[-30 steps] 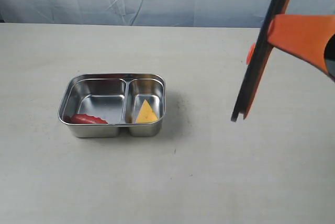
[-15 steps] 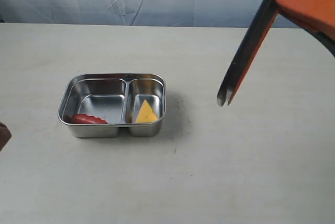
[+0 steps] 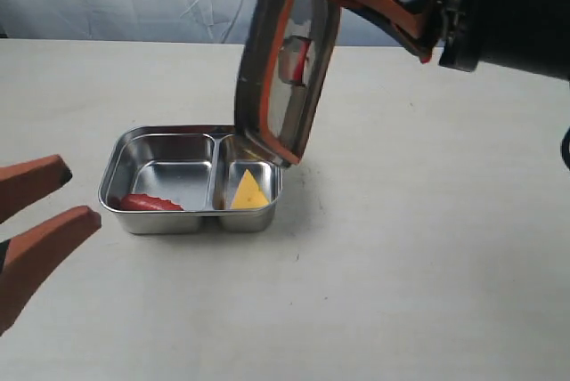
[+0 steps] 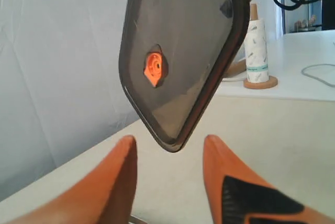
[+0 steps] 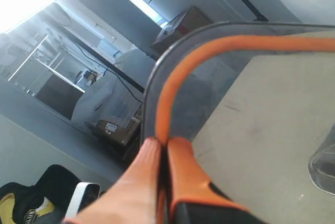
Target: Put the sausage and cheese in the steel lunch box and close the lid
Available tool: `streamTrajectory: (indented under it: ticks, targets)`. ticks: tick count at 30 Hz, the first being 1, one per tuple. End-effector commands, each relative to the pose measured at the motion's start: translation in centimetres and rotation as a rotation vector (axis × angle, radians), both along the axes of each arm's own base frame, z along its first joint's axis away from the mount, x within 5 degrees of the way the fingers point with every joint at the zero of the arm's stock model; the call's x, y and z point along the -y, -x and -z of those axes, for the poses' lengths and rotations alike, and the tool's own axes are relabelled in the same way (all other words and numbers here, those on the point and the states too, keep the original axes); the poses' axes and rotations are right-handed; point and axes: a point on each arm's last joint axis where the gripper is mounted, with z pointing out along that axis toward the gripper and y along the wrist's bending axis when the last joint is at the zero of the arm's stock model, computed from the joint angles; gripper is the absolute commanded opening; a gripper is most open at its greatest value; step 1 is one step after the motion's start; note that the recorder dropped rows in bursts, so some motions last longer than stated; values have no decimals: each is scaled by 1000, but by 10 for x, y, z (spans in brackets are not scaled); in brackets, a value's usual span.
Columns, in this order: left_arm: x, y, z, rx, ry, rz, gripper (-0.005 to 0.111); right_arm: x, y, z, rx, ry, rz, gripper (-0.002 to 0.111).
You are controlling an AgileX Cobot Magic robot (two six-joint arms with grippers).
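Note:
The steel lunch box [image 3: 116, 160] sits left of centre on the table. The red sausage [image 3: 150, 202] lies along the front wall of its larger compartment. In the smaller compartment rests the yellow cheese [image 3: 249, 191]. My right gripper [image 5: 164, 143] is shut on the rim of the dark lid [image 3: 287, 60], which hangs steeply tilted with its lower corner well above the box's height, overlapping the smaller compartment in the exterior view. Its orange valve [image 4: 154, 67] faces the left wrist camera. My left gripper [image 3: 69, 192] is open at the lower left, beside the box, with nothing between its fingers [image 4: 121, 166].
A pale backdrop hangs behind the beige table [image 3: 427, 274]. In the left wrist view a patterned roll [image 4: 256, 46] stands on a round wooden base on another surface. The right arm's dark body [image 3: 508, 16] fills the upper right of the exterior view.
The right gripper has swung the lid leftward from the right side, and it now overlaps the box in the exterior view. The left gripper's orange fingers have come into view at the lower left.

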Motion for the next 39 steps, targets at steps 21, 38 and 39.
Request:
streamTrajectory:
  ticks: [21,38,39]
  targets:
    - [12,-63,-30,47,-145,50,40,-54,-47,-24,-56,-26,-69,0]
    - [12,-71,-29,14,-86,31,48,-75,-42,-23,-67,-8,-66,0]
    - [11,-71,-29,17,-87,24,48,-77,-40,-23,-68,-4,-60,0]
